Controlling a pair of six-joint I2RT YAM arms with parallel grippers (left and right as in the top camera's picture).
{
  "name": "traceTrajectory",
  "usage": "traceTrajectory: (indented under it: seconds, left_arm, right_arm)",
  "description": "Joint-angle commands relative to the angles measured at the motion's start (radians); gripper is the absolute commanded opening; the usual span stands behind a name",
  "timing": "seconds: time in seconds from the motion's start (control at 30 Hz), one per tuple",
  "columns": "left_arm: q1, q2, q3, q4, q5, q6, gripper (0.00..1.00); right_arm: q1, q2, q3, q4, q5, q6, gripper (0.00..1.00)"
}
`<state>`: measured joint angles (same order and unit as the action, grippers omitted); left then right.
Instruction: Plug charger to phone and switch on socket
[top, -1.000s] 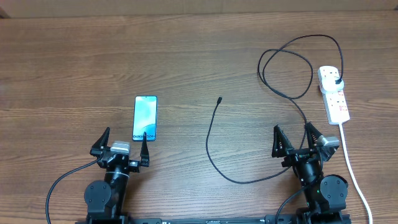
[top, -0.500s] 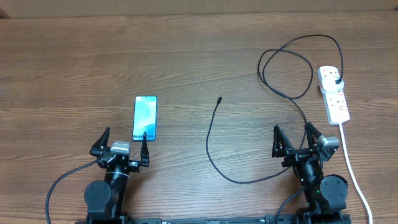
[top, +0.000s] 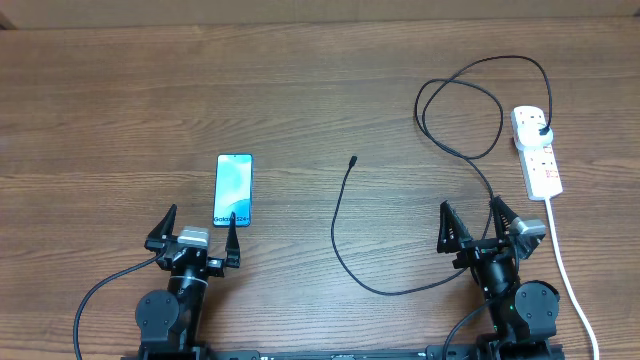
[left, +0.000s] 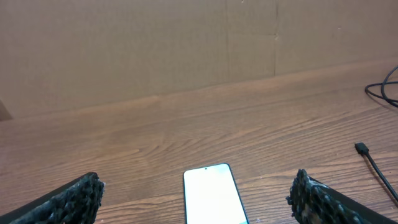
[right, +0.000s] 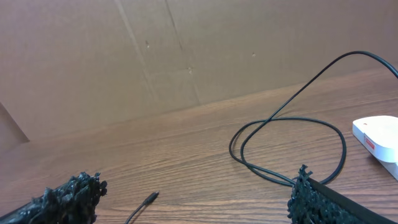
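Note:
The phone lies flat left of centre, its light blue screen up; it also shows in the left wrist view. My left gripper is open and empty just in front of it. The charger is a thin black cable with its connector tip lying free mid-table; the tip shows in the left wrist view and the right wrist view. The cable loops right to a black plug seated in the white socket strip. My right gripper is open and empty over the cable.
The socket's white cord runs down the right side to the front edge. The cable's loops lie at the far right, beside the strip's end. A brown cardboard wall stands behind the wooden table.

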<state>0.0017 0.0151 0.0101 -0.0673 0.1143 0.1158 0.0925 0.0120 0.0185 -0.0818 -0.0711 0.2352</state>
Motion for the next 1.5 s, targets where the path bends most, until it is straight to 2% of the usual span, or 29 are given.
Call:
traceTrajectory:
  seconds: [0.0, 0.83, 1.27, 1.47]
  left_arm:
    - [0.007, -0.011, -0.005, -0.003, -0.021, 0.019, 1.0]
    - [0.007, -0.011, -0.005, 0.036, -0.006, 0.014, 1.0]
    - [0.007, -0.011, -0.002, 0.049, -0.005, -0.143, 1.0]
    - [0.007, -0.011, 0.024, 0.045, -0.001, -0.147, 1.0]
  right_arm:
    - [0.003, -0.009, -0.011, 0.005, 0.002, -0.001, 1.0]
    - [0.003, -0.009, -0.011, 0.004, 0.002, -0.001, 1.0]
    - [0.003, -0.009, -0.011, 0.004, 0.002, -0.001, 1.0]
    - [0.003, -0.009, -0.011, 0.004, 0.002, -0.001, 1.0]
